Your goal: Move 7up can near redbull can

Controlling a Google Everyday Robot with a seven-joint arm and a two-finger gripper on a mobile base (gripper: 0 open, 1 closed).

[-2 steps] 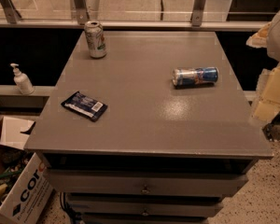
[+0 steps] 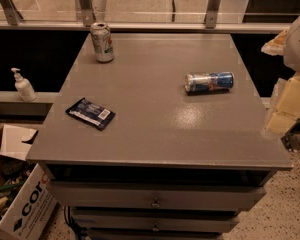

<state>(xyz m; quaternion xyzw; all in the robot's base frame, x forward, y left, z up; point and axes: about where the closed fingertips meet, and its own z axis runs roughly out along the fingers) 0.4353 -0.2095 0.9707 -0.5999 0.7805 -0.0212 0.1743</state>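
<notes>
The 7up can stands upright at the far left corner of the grey table. It is silver-white with green and red marks. The redbull can, slim and blue-and-silver, lies on its side in the right half of the table. The two cans are far apart. My gripper shows only as cream-coloured parts at the right edge of the view, beside the table's right edge. It is away from both cans and touches neither.
A dark blue snack packet lies near the table's left front. A white pump bottle stands on a ledge to the left. A cardboard box sits on the floor at lower left. Drawers are below the tabletop.
</notes>
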